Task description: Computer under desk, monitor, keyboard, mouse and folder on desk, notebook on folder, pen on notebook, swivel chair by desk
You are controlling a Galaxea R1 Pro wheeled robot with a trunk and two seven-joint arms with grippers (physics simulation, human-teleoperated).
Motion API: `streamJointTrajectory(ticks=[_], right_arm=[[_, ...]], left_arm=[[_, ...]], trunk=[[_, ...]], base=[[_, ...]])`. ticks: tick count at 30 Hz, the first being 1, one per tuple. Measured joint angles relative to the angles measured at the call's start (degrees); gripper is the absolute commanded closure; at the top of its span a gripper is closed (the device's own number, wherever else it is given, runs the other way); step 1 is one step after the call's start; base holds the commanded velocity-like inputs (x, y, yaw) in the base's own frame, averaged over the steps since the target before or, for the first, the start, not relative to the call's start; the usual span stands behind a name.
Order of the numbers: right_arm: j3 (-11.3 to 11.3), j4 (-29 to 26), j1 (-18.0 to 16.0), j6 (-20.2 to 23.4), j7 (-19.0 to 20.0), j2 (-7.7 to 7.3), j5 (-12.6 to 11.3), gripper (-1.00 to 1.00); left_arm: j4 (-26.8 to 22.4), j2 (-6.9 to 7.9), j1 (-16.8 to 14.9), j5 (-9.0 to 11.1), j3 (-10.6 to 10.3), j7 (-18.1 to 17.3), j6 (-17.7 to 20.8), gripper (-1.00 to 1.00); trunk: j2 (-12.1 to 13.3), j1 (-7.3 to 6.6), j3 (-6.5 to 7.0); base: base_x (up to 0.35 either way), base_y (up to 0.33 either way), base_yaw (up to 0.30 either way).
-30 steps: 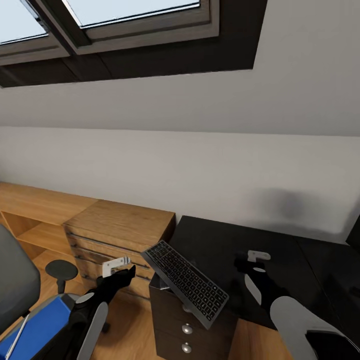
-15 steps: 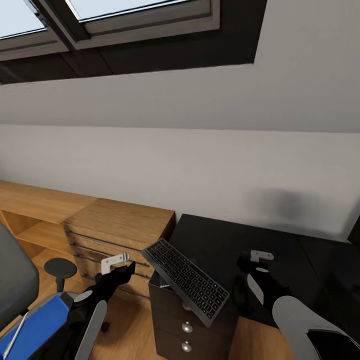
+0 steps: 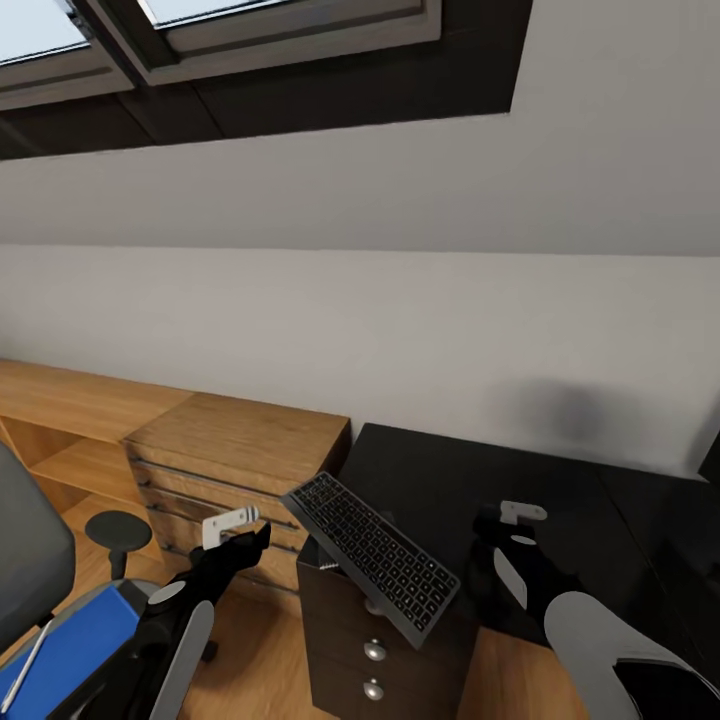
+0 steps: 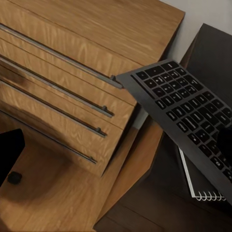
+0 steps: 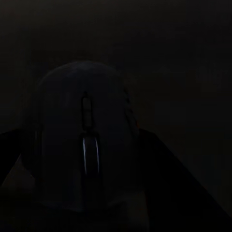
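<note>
The silver-grey keyboard (image 3: 372,556) (image 4: 191,112) lies tilted over the left end of the black desk (image 3: 436,478), partly resting on the spiral-bound notebook (image 4: 199,187). My left gripper (image 3: 250,534) hovers open beside it, over the floor in front of the wooden cabinet, holding nothing. Further right, my right gripper (image 3: 508,522) is over the desk top. In the very dark right wrist view the black mouse (image 5: 87,145) sits close between its fingers, which hug its sides. At far left the swivel chair (image 3: 28,560) carries the blue folder (image 3: 62,650) and the pen (image 3: 24,668).
A low light-wood cabinet (image 3: 236,448) with drawers (image 4: 58,96) stands against the wall just left of the desk. The desk's drawer unit with silver knobs (image 3: 372,652) is below the keyboard. The chair's armrest (image 3: 118,526) is near my left arm. Skylight windows run overhead.
The whole picture has shifted slightly, so the camera moved. Both arms, the keyboard and the chair keep their places relative to one another.
</note>
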Motion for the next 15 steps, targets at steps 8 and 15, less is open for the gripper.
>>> streamJointTrajectory(ticks=[8, 15], right_arm=[[0.0, 0.0, 0.0, 0.0, 0.0, 0.0, 0.0, 1.0], [0.3, 0.0, 0.0, -0.1, 0.1, 0.19, 0.2, 1.0]], left_arm=[[0.0, 0.0, 0.0, 0.0, 0.0, 0.1, 0.0, -1.0], [0.4, 0.09, 0.0, -0.2, 0.0, 0.2, -0.1, -1.0]], trunk=[[-2.8, 1.54, -1.26], [-2.8, 1.55, -1.26]], base=[[0.0, 0.0, 0.0], [0.0, 0.0, 0.0]])
